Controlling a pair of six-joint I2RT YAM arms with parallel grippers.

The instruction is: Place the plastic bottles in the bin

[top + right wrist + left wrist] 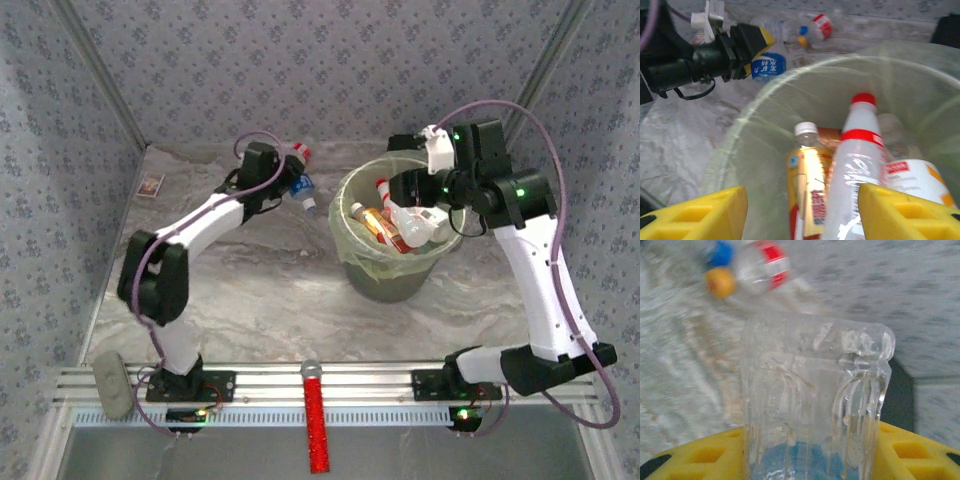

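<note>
**A:** Where is the bottle sitting in relation to the bin?

**B:** The left gripper (288,190) is clamping a clear blue-labelled bottle (815,400) and holding it above the counter (250,290). It is hanging just to the left of the bin (385,280), not yet over the rim.

**A:** And which way is its long axis pointing?

**B:** It is sticking out from the fingers toward the bin and slightly toward the arm bases. The cap end is leading.

**A:** What is the right arm doing?

**B:** The right gripper (801,197) is hanging over the bin's mouth with its fingers apart and nothing between them. Below it, a white red-capped bottle (855,145) and a yellow-labelled bottle (807,170) are lying inside.

**A:** So the coming move is looking like a short one?

**B:** Probably a brief carry rightward and a handover to the right gripper, which then releases it. The right arm is crowding that space, so the two could brush. A red-labelled bottle (300,152) is also lying on the counter beyond the left gripper, nearer that arm.
</note>
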